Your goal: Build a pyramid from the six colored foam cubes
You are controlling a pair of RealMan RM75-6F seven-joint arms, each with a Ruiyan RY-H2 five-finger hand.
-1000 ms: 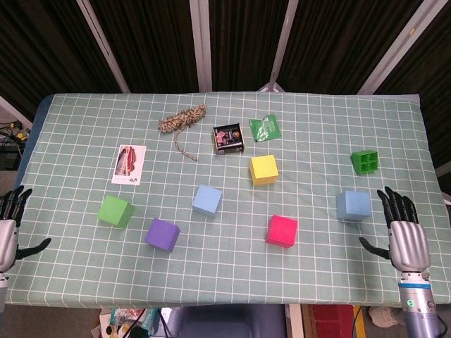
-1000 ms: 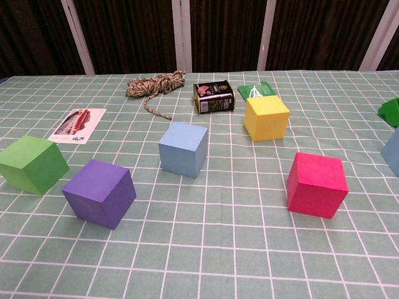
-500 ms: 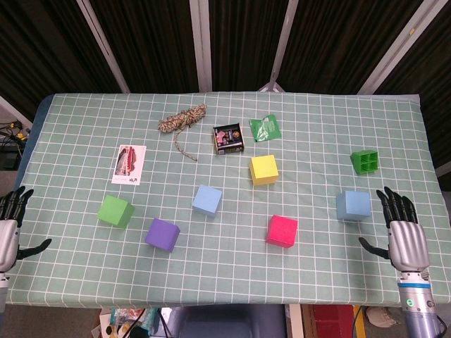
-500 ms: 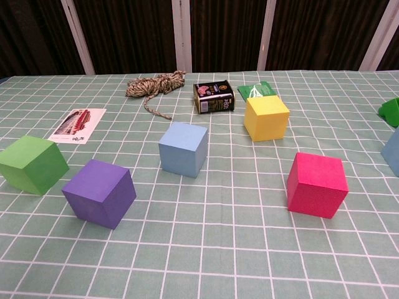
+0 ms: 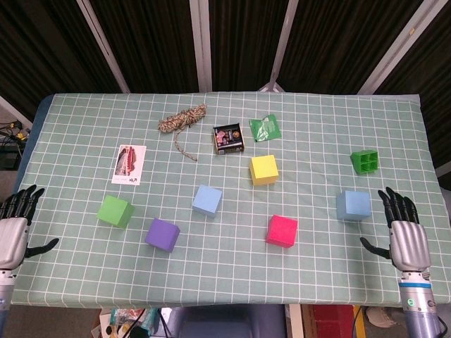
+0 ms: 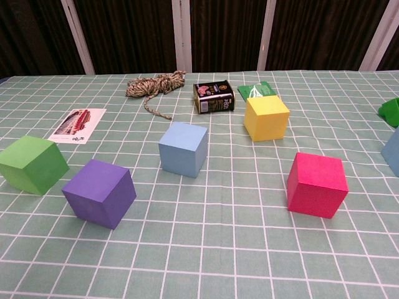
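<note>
Six foam cubes are found lying singly on the checked tablecloth (image 5: 84, 120), none stacked and none touching. The green cube (image 5: 115, 210) and purple cube (image 5: 162, 234) sit at the near left; a light blue cube (image 5: 207, 200) lies near the middle; the yellow cube (image 5: 263, 170) lies farther back, right of centre; the pink cube (image 5: 282, 230) sits near, right of centre; a second blue cube (image 5: 353, 205) lies at the right.

The cubes are judged light, soft and slightly compressible, with matte faces that should not slip. A hold across two opposite side faces, taken from above with modest pressure, is advised, since a hard squeeze could deform the foam.

The right hand (image 5: 403, 238) rests at the near right edge, just beside the second blue cube but apart from it, fingers spread and holding nothing. The left hand (image 5: 15, 231) lies at the near left edge, likewise spread and empty.

Against the frame of one second ago, the left hand is noted to have shifted slightly inward toward the green cube; the cubes are unchanged.

Farther back lie a twine bundle (image 5: 182, 119), a small dark tin (image 5: 228, 139), a green packet (image 5: 265, 128), a printed card (image 5: 129, 164) and a green four-cell tray (image 5: 364, 162).
</note>
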